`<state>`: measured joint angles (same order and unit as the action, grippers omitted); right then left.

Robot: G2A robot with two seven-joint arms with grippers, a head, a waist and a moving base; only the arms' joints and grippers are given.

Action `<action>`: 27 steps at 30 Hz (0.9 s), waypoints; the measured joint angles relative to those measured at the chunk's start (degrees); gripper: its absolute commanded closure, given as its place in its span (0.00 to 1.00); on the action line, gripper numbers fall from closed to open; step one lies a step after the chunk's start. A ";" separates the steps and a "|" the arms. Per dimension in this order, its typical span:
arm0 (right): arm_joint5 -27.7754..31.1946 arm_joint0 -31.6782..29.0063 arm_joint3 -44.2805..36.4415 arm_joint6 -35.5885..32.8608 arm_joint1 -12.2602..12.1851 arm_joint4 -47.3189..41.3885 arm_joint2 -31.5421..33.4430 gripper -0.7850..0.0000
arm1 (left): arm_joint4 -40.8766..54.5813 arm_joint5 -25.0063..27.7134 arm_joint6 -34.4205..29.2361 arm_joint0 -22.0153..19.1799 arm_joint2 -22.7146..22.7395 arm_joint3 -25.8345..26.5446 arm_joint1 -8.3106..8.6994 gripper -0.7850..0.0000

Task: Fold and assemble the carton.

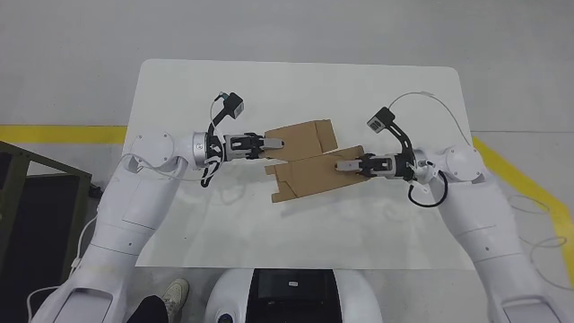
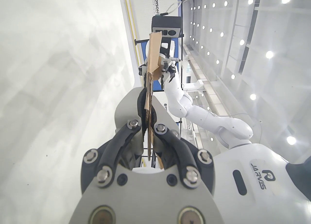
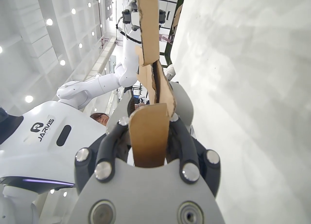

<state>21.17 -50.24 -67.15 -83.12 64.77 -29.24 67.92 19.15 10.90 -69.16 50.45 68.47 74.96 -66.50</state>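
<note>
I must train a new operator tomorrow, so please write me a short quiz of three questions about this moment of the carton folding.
1. True or false: the carton is already folded into a closed box.
2. Which gripper is shut on the carton? A) the left gripper only; B) the right gripper only; C) both.
3. Fill in: the top of the table is ____ in colour.

Key:
1. False. The carton is flattened, not yet a box.
2. A. The right gripper is still partly open around its end.
3. White.
</note>
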 measured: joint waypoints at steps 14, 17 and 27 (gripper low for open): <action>0.35 0.53 0.49 0.35 -0.69 -0.99 -1.31 1.00 | 0.45 0.48 0.82 0.15 -0.10 0.54 0.42 0.00; 0.55 0.62 0.41 0.55 -0.84 -0.79 -1.50 1.00 | 0.89 0.03 1.07 0.22 0.14 0.61 0.53 0.00; 1.30 0.37 0.49 1.30 -1.42 0.06 -1.37 1.00 | 3.19 -0.79 0.93 0.55 1.16 0.93 0.95 0.00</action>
<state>22.47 -49.86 -66.67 -81.81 63.35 -29.18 66.55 22.34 10.11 -68.23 50.99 69.63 75.89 -65.55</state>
